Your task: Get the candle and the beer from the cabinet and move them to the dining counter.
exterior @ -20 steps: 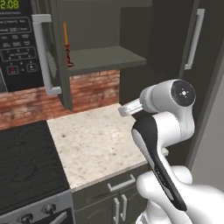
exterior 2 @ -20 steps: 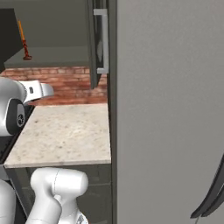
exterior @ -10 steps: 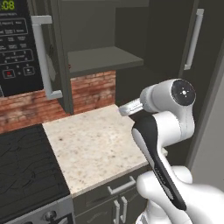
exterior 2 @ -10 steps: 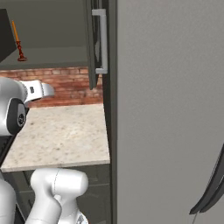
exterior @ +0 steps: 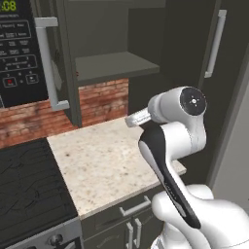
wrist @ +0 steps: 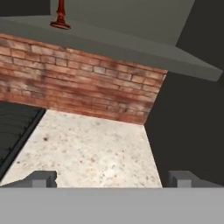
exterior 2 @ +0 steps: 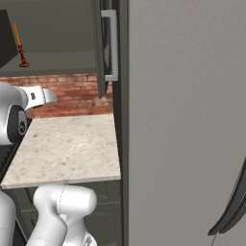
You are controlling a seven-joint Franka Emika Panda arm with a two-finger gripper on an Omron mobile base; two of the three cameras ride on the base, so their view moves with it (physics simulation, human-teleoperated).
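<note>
The candle (exterior 2: 20,45), a thin orange taper on a dark red holder, stands upright at the left of the open cabinet's shelf (exterior 2: 62,58). In the hand view its red holder (wrist: 60,19) shows at the top left, on the shelf (wrist: 131,41). My gripper (wrist: 113,178) is open with nothing between its fingertips (wrist: 41,178). It hovers over the small counter, below the shelf and well short of the candle. The open cabinet door (exterior: 63,58) hides the candle in the left base view. The beer and the dining counter are out of view.
A beige speckled counter slab (exterior: 107,155) lies under the cabinet, against a red brick wall (wrist: 78,83). A black stove (exterior: 29,185) adjoins it on the left, with a microwave (exterior: 19,53) above. The tall grey refrigerator (exterior 2: 182,120) rises on the right.
The whole picture has shifted a little, so the base has moved. In the left base view the candle has slipped behind the open door. The arm has shifted slightly and the gripper stays open.
</note>
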